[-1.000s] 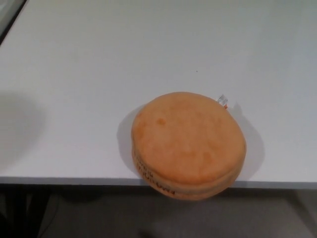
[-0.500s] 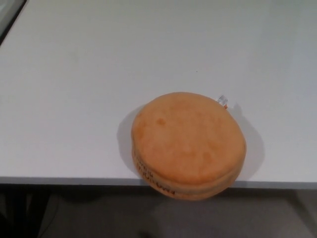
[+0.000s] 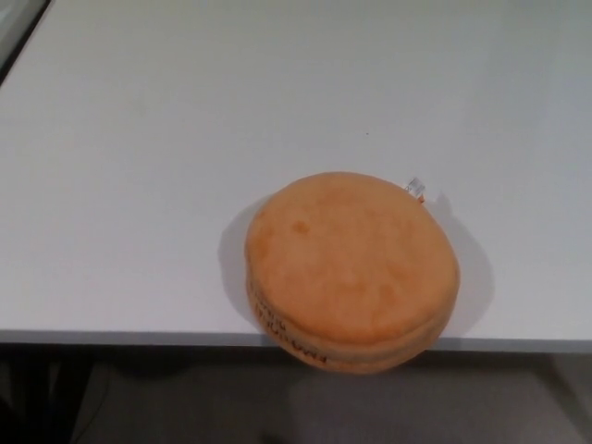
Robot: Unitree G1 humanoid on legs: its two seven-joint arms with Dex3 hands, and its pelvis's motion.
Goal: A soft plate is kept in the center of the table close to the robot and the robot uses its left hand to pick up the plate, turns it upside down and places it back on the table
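A round, thick, orange soft plate (image 3: 351, 268) lies flat on the white table (image 3: 139, 185), right at the near edge and hanging slightly over it. Dark lettering runs along its front-left side wall, and a small white tag (image 3: 416, 189) sticks out at its far right rim. Neither of my hands shows in the head view.
The table's near edge (image 3: 111, 339) runs across the bottom of the picture, with dark floor below it. A dark strip shows at the table's far left corner (image 3: 14, 28).
A faint shadow on the table's left side one second ago has gone. The plate has not moved.
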